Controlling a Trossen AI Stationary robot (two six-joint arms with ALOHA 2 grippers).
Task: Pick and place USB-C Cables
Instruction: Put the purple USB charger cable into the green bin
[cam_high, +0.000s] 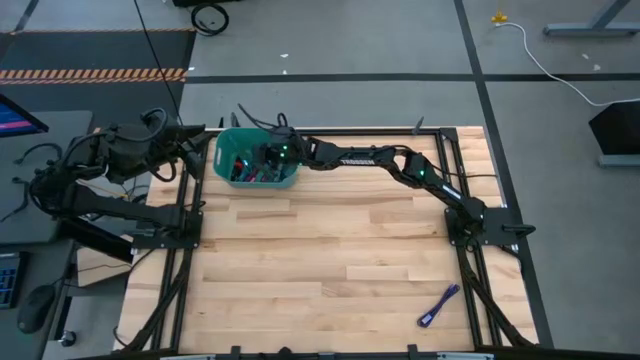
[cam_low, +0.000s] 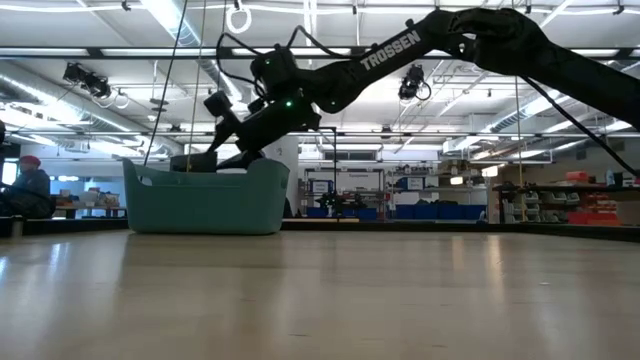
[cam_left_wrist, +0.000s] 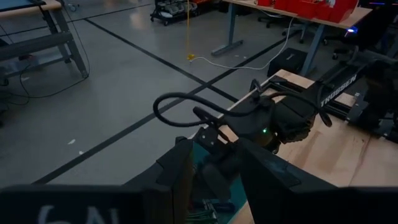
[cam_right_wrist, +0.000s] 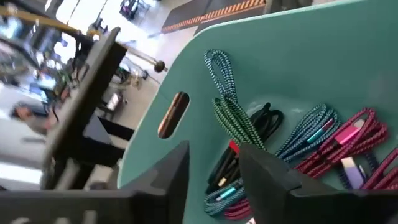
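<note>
A teal basket (cam_high: 222, 150) stands at the table's far left and holds several folded cables. In the right wrist view I see a green cable (cam_right_wrist: 231, 111) lying up against the basket's inner wall (cam_right_wrist: 298, 56). Teal-blue (cam_right_wrist: 308, 130), magenta (cam_right_wrist: 348, 140) and red-black (cam_right_wrist: 227, 158) cables lie on the bottom. My right gripper (cam_right_wrist: 214, 171) is open and hangs inside the basket just above them (cam_high: 268, 155) (cam_low: 205, 158). One purple cable (cam_high: 438, 305) lies flat on the table's near right. My left gripper (cam_left_wrist: 214, 180) is open and waits beyond the table's far left corner (cam_high: 195, 135).
The right arm (cam_high: 400, 165) stretches across the far side of the table from its base (cam_high: 480, 225). Bare wooden tabletop (cam_high: 320, 260) spreads over the middle and near side. Dark frame rails (cam_high: 185, 250) run along both sides. A white cable (cam_high: 560, 70) lies on the floor beyond.
</note>
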